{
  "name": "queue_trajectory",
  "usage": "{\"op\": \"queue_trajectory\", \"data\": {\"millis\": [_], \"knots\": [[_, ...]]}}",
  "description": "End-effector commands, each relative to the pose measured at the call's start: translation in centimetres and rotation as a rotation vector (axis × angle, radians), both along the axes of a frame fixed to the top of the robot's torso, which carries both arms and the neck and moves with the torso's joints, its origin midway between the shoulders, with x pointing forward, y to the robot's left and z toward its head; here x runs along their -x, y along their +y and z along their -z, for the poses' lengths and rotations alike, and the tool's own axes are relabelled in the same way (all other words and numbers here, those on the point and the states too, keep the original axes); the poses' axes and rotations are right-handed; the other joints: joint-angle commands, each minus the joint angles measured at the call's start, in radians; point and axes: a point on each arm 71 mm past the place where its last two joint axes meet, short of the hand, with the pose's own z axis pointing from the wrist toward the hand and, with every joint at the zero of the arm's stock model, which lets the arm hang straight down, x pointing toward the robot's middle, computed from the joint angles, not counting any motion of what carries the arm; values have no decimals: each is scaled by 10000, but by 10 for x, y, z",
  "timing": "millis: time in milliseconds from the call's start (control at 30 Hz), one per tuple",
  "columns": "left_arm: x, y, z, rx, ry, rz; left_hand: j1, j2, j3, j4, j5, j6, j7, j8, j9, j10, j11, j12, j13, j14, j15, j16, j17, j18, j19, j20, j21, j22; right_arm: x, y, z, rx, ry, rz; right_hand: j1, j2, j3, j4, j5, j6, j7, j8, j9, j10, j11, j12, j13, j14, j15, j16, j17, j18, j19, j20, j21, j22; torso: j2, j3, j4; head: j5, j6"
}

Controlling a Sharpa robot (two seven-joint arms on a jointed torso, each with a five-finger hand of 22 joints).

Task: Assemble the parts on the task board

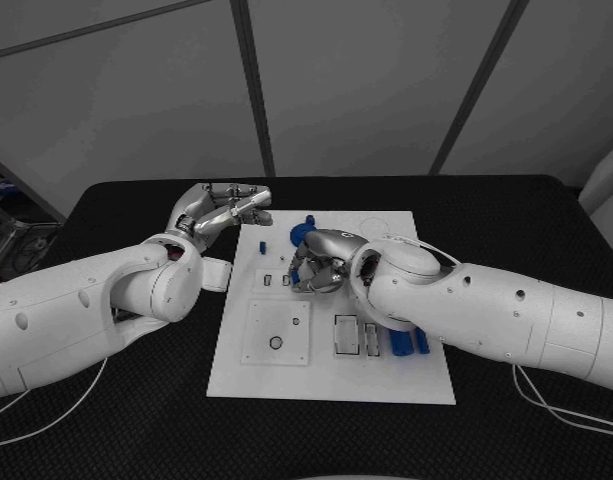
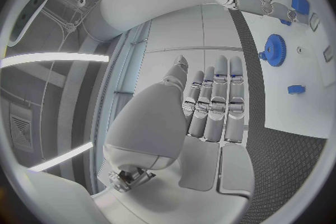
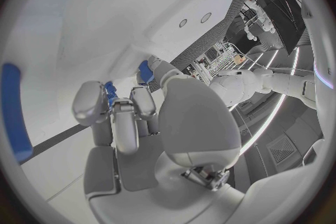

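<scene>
The white task board [image 1: 335, 375] lies in the middle of the black table. My right hand [image 1: 324, 262] hangs over the board's middle with its fingers curled downward. Between its fingertips a small blue part [image 3: 110, 93] shows, pinched close to the board. A blue gear [image 1: 303, 235] sits on the board just beyond that hand, and a small blue peg [image 1: 264, 245] stands to the gear's left. My left hand [image 1: 220, 212] floats above the table off the board's far left corner, fingers [image 2: 218, 102] straight and side by side, holding nothing.
Two blue bars [image 1: 410, 343] lie in the board's near right part beside rectangular slots [image 1: 347, 335]. A square panel with a round hole [image 1: 276, 332] takes up the near left part. Thin cables [image 1: 554, 405] trail over the table by each arm.
</scene>
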Motion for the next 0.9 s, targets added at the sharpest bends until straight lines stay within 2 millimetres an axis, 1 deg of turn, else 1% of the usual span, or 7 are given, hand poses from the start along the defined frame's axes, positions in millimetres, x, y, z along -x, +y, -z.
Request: {"op": "queue_trajectory", "data": {"millis": [33, 233, 667, 767, 867, 900], "knots": [[0, -2, -2, 17, -118, 133, -44, 67, 0, -41, -59, -3, 75, -54, -6, -19, 57, -40, -4, -17, 46, -57, 8, -100, -38, 15, -20, -9, 0, -3, 8, 437, 268, 56, -44, -41, 26, -8, 32, -123, 23, -51, -19, -122, 1, -96, -78, 945, 101, -52, 2186, -84, -89, 35, -79, -32, 1, 0, 2, -1, -3], [0, -2, -2, 19, -116, 142, -44, 67, 0, -41, -59, -3, 75, -54, -6, -19, 57, -40, -4, -17, 46, -57, 8, -100, -38, 15, -20, -9, 0, -3, 7, 426, 196, 56, -75, -119, 19, -24, 45, -324, 73, -134, -46, -205, 48, -174, -161, 942, 143, -59, 2175, -76, -113, 76, -107, -71, 3, 0, 1, -7, -14], [-1, -1, -1, 14, -106, 132, -44, 67, 0, -41, -59, -3, 75, -54, -6, -19, 57, -40, -4, -17, 46, -57, 8, -100, -38, 15, -20, -9, 0, -3, 6, 326, 48, 88, -145, -239, -36, -17, 38, -513, 111, -194, -58, -275, 89, -230, -231, 940, 180, -64, 2167, -68, -136, 116, -136, -113, 4, 3, 1, -28, -5], [-1, -1, -1, 14, -104, 132, -44, 67, 0, -41, -59, -3, 75, -54, -6, -19, 57, -40, -4, -17, 46, -57, 8, -100, -38, 15, -20, -9, 0, -3, 6, 281, 13, 88, -208, -333, -107, 7, -52, -616, 124, -218, -60, -320, 108, -265, -276, 942, 199, -60, 2176, -66, -143, 136, -146, -123, 1, 1, 1, -34, -4], [-1, -1, -1, 13, -96, 134, -44, 67, 0, -41, -59, -3, 75, -54, -6, -19, 57, -40, -4, -17, 46, -57, 8, -100, -38, 15, -20, -9, 0, -3, 4, 173, -74, 119, -282, -458, -243, 64, -320, -780, 147, -252, -62, -433, 134, -376, -415, 948, 222, -50, 2201, -60, -161, 160, -167, -154, 3, 0, 3, -38, -8], [-1, -1, -1, 12, -93, 134, -55, 66, -6, -45, -59, -11, 79, -58, -7, -26, 60, -42, -4, -15, 48, -63, 15, -100, -39, 17, -20, -10, 0, -3, 4, 115, -124, 136, -305, -496, -307, 89, -312, -850, 160, -269, -66, -564, 147, -518, -580, 954, 232, -40, 2224, -59, -166, 168, -172, -161, 2, 2, 1, -41, -6]]}}
